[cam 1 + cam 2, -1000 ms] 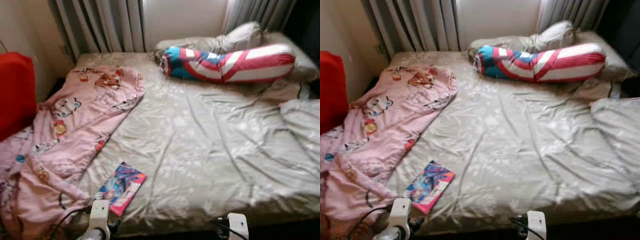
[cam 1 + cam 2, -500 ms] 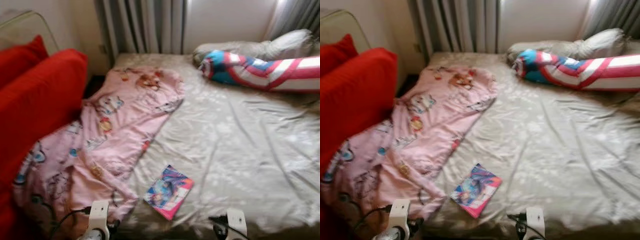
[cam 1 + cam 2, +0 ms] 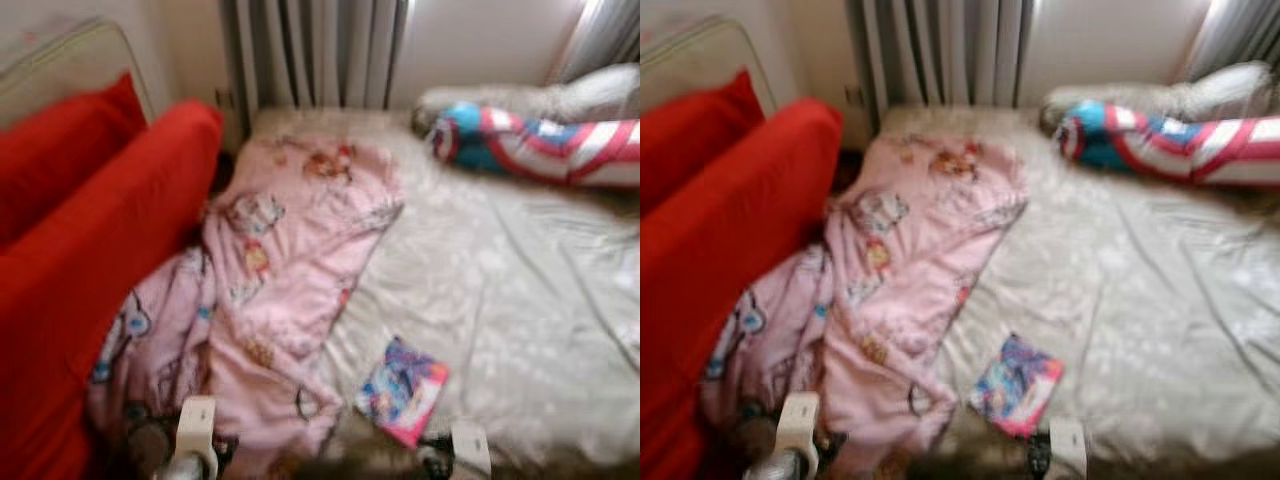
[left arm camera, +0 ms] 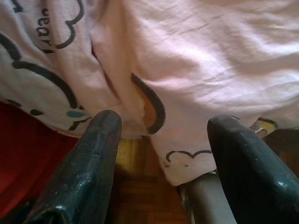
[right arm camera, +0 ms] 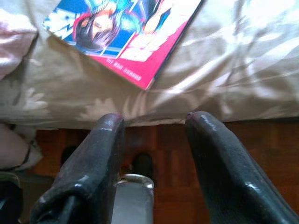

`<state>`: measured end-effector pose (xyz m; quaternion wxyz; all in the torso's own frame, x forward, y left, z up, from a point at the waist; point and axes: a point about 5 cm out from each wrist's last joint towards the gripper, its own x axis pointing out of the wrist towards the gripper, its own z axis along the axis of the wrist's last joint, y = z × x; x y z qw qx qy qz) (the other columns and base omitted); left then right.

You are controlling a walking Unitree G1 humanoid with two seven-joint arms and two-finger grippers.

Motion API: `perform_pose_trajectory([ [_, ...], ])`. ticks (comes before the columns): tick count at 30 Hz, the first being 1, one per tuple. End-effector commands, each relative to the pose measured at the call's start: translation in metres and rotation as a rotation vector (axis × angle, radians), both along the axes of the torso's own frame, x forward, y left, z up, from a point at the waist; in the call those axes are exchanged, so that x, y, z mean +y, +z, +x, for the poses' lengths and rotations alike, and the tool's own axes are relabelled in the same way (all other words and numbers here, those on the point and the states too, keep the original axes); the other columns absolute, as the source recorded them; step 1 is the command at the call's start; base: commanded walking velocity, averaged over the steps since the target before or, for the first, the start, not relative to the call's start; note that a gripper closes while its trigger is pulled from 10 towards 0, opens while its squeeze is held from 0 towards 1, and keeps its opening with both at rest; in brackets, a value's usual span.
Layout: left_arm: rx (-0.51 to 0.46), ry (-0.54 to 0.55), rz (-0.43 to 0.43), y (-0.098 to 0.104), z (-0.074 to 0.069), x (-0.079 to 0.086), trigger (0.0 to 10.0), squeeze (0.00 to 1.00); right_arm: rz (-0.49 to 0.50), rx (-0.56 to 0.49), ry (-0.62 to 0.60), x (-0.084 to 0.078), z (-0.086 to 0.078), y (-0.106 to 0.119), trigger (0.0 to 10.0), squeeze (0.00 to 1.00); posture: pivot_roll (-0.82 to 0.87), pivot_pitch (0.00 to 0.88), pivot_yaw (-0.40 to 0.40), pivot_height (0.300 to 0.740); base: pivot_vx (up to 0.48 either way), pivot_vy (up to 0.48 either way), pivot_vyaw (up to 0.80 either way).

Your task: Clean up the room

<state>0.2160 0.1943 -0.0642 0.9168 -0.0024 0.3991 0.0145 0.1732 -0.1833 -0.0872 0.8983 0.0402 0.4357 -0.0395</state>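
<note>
Pink cartoon-printed bedding, a blanket (image 3: 290,260), is seen crumpled along the left side of a bed (image 3: 520,300) and spills over the near edge toward the floor. The bed is covered by a pale, wrinkled sheet with a faint floral pattern. A colourful magazine (image 3: 402,388) with a pink border lies flat on the sheet near the foot edge, just beside the blanket's lower folds. At the head of the bed a long bolster (image 3: 540,145) striped in red, white and blue is laid across, with a pale pillow (image 3: 590,95) behind it. Red cushions (image 3: 90,260) are seen at the left, touching the blanket's edge. Grey curtains (image 3: 320,50) hang behind the bed. Both head views are blurred.

The left gripper (image 4: 161,163) is held low at the foot of the bed, its two black fingers (image 4: 84,168) spread apart with nothing between them; in its wrist view the hanging pink blanket is seen just beyond the tips, with wooden floor (image 4: 140,205) underneath. The right gripper (image 5: 154,158) is likewise held with its fingers (image 5: 93,163) apart and empty, above the mattress edge; in its wrist view the magazine is seen on the sheet just past the tips, apart from them, and the wooden floor lies under the bed edge.
</note>
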Motion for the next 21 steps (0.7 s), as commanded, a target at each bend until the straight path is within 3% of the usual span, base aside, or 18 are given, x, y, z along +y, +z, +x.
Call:
perform_pose_trajectory([
  [1,0.000,-0.009,-0.012,-0.0016,-0.0021,-0.0040,10.0,0.00,-0.007,0.011,-0.020,-0.0055,-0.0044,-0.0013,10.0,0.00,-0.03,0.049,-0.014,0.740,0.000,0.000,0.00],
  [10,-0.006,-0.031,-0.013,-0.0010,-0.0014,-0.0049,10.0,0.00,-0.007,0.001,-0.019,-0.0066,-0.0022,-0.0001,10.0,0.00,-0.03,0.047,-0.016,0.740,0.000,0.000,0.00],
  [21,-0.004,-0.040,-0.012,-0.0013,-0.0019,-0.0053,10.0,0.00,-0.006,0.009,-0.016,-0.0048,-0.0033,-0.0010,10.0,0.00,-0.03,0.038,-0.016,0.740,0.000,-0.193,0.00],
])
